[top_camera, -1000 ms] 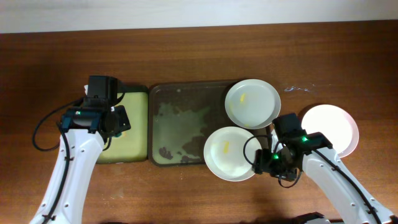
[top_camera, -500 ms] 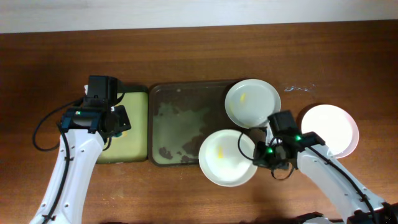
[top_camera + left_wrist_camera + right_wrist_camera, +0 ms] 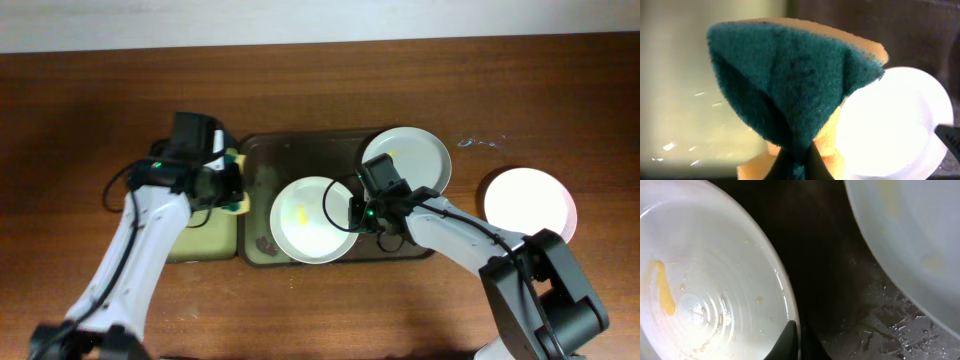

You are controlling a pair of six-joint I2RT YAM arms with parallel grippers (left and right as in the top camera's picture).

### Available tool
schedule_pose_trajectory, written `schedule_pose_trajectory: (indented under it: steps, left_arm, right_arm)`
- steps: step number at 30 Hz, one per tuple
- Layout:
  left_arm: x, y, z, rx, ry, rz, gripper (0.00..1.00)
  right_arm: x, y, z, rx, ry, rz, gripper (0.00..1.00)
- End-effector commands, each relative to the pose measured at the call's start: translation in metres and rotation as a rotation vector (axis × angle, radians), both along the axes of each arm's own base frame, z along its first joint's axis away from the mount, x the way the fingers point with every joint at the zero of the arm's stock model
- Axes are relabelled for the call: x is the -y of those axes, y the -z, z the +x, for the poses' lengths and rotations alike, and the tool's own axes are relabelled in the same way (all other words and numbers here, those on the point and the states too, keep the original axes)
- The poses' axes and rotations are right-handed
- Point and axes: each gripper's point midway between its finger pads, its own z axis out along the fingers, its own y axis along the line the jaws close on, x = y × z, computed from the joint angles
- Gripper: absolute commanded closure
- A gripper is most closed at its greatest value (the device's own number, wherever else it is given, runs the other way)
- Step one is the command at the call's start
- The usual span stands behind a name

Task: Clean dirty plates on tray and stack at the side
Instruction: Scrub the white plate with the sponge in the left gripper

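Observation:
A white plate with a yellow smear lies on the dark tray. My right gripper is shut on its right rim; in the right wrist view the fingers pinch the rim of that plate. A second smeared plate rests on the tray's far right corner. A third plate sits on the table to the right. My left gripper is shut on a green and yellow sponge at the tray's left edge, with the held plate just beyond it.
The pale yellow-green sponge tray lies left of the dark tray, under my left arm. The dark tray's surface is wet and smeared. Bare wooden table surrounds everything.
My right gripper has shut on the near plate's rim and pulled it left to the tray's middle. My left arm has carried the sponge right, from over the sponge tray to the dark tray's edge.

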Motion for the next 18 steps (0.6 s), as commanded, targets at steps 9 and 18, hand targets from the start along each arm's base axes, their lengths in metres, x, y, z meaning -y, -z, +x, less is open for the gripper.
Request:
schedule_pose_trajectory:
  steps: [9,18]
  left_arm:
    - [0.077,-0.026,0.025,-0.052,0.209,-0.047,1.00]
    - [0.111,0.038,0.010,-0.080,0.250,-0.053,1.00]
  right_arm:
    - [-0.006,-0.004,0.020,0.003,0.133,0.051,0.70]
    - [0.000,-0.004,0.020,-0.050,0.146,0.110,0.96]
